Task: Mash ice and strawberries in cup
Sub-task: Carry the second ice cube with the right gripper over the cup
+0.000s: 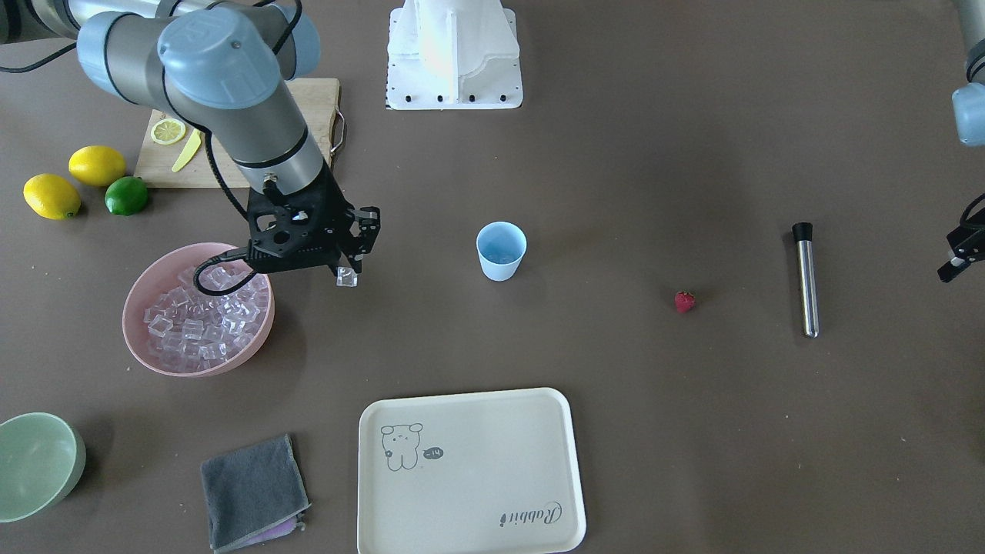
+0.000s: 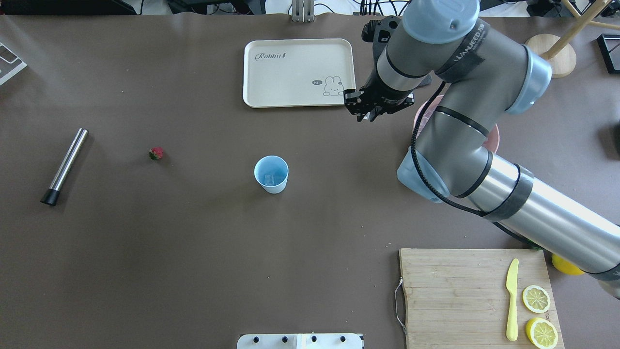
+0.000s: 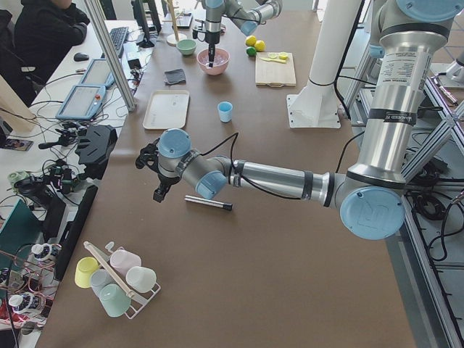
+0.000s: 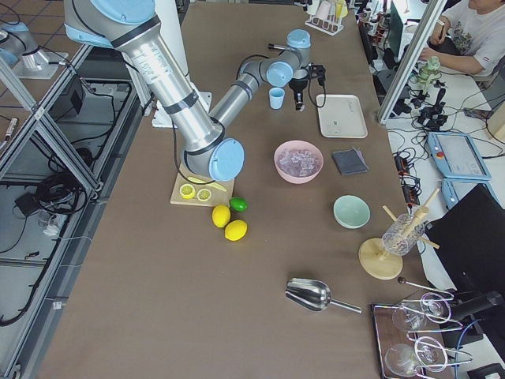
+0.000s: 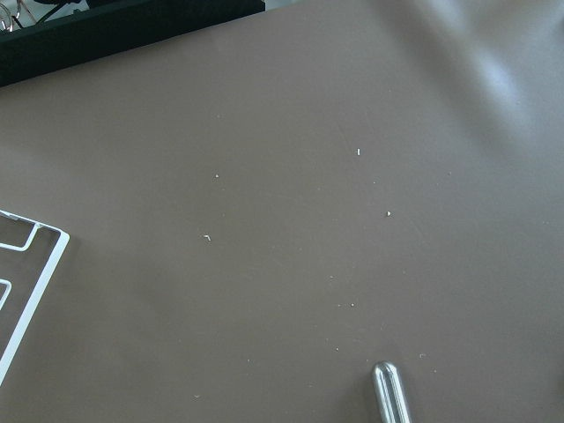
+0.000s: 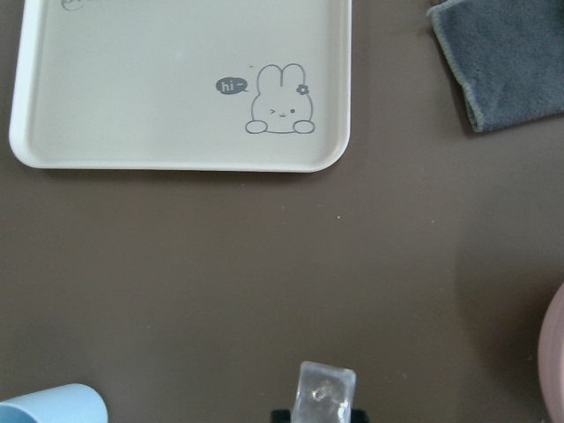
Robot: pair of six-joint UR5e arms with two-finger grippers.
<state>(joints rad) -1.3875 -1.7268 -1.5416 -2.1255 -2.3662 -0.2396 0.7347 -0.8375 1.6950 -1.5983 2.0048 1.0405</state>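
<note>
Right gripper (image 1: 348, 269) hangs over the table btwn the pink bowl (image 1: 185, 367) of ice & the light-blue cup (image 1: 501, 251). Its fingers are pinched on one clear ice cube (image 1: 347, 278), and the wrist view shows the cube poking out below the tips. The cup stands upright, w/ what looks like a cube already inside.

An ice cube is hard, light & slick, so it'd prob. squirt out if squeezed off-centre. Its flat opposite faces are the place to hold.

The strawberry (image 1: 684, 301) lies on the cup's other side, well apart from it. It's soft & easily bruised, so best taken gently across its widest part.

Beyond the strawberry lies a steel muddler (image 1: 805, 279). Left gripper (image 3: 158, 194) hovers near the muddler, on the side away from the cup; it's open.

Nothing stands btwn the held cube & the cup. A cream tray (image 1: 469, 531) lies on the operators' side of the cup, off that line. The cup is light & may tip under mashing.
</note>
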